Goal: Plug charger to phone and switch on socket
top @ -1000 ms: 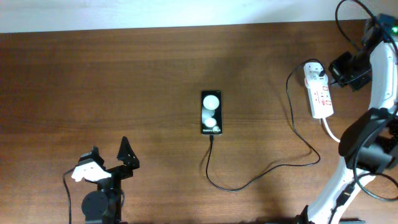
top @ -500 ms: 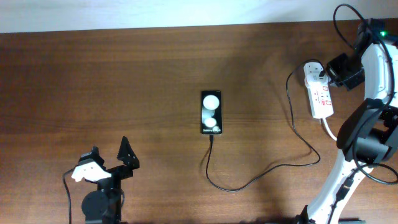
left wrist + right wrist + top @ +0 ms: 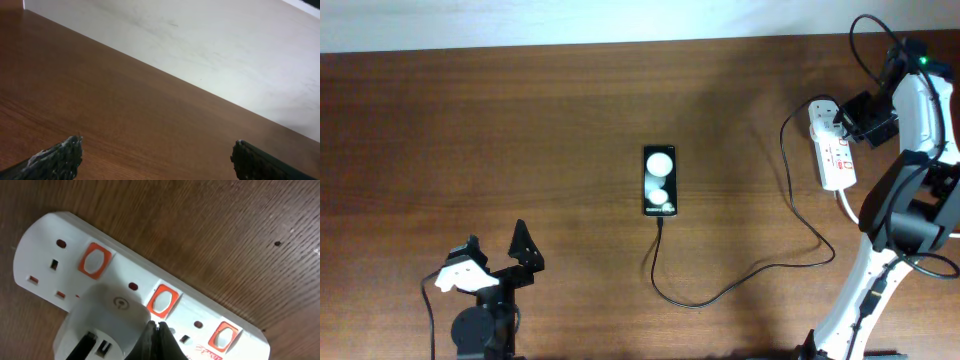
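The phone (image 3: 659, 181) lies at the table's middle with the charger cable (image 3: 740, 283) in its near end. The cable runs right to the white adapter (image 3: 823, 113), plugged into the far end of the socket (image 3: 834, 152). My right gripper (image 3: 842, 121) is shut and empty, its tips beside the adapter over the strip. In the right wrist view the shut tips (image 3: 157, 326) sit at a red switch (image 3: 163, 301) on the socket (image 3: 120, 265), next to the adapter (image 3: 100, 320). My left gripper (image 3: 495, 260) is open and empty near the front left, its fingers (image 3: 156, 157) over bare wood.
The socket's thick white cord (image 3: 850, 208) runs toward my right arm's base (image 3: 910, 225). A pale wall strip (image 3: 570, 22) borders the table's far edge.
My right gripper has moved down and slightly left, closing in on the socket beside the adapter. The left arm, phone and cable have not moved.
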Motion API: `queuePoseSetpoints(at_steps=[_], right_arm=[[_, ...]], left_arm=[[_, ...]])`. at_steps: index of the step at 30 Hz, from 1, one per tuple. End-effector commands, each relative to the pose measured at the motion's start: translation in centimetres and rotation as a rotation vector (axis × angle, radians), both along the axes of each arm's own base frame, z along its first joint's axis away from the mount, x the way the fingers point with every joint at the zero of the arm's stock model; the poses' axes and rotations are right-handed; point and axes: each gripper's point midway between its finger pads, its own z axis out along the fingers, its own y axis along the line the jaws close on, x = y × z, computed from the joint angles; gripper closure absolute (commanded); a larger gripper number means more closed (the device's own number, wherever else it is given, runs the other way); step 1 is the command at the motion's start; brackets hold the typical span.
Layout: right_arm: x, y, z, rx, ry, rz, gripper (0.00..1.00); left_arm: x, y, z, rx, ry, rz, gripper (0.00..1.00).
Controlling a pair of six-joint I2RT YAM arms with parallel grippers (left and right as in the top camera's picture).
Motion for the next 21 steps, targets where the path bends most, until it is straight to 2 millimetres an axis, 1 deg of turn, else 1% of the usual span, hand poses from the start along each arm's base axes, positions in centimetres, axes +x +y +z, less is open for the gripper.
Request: queuePoseSetpoints(at_steps=[1, 4, 6, 8, 10, 16, 21], right_arm=[[-0.1, -0.3, -1.4, -0.004, 0.019, -0.016, 0.96], [0.2, -0.4, -1.5, -0.007, 0.012, -0.016, 0.96], [0.1, -0.3, -2.1, 0.000, 0.023, -0.016, 0.96], [0.3, 0.5, -2.7, 0.050, 0.018, -0.010, 0.96], [0.2, 0.5, -3.2, 0.054, 0.025, -0.009, 0.96], [0.5, 1.0, -3.3, 0.070, 0.017, 0.009, 0.96], [0.9, 2.7, -3.4, 0.059, 0.022, 0.077, 0.96]], left_arm=[[0.0, 0.1, -0.2, 0.020, 0.004, 0.004, 0.01], [0.0, 0.1, -0.2, 0.020, 0.004, 0.004, 0.01], [0.0, 0.1, -0.2, 0.020, 0.004, 0.004, 0.01], [0.0, 0.1, -0.2, 0.020, 0.004, 0.004, 0.01], [0.0, 0.1, -0.2, 0.020, 0.004, 0.004, 0.01], [0.0, 0.1, -0.2, 0.020, 0.004, 0.004, 0.01], [0.0, 0.1, -0.2, 0.020, 0.004, 0.004, 0.01]])
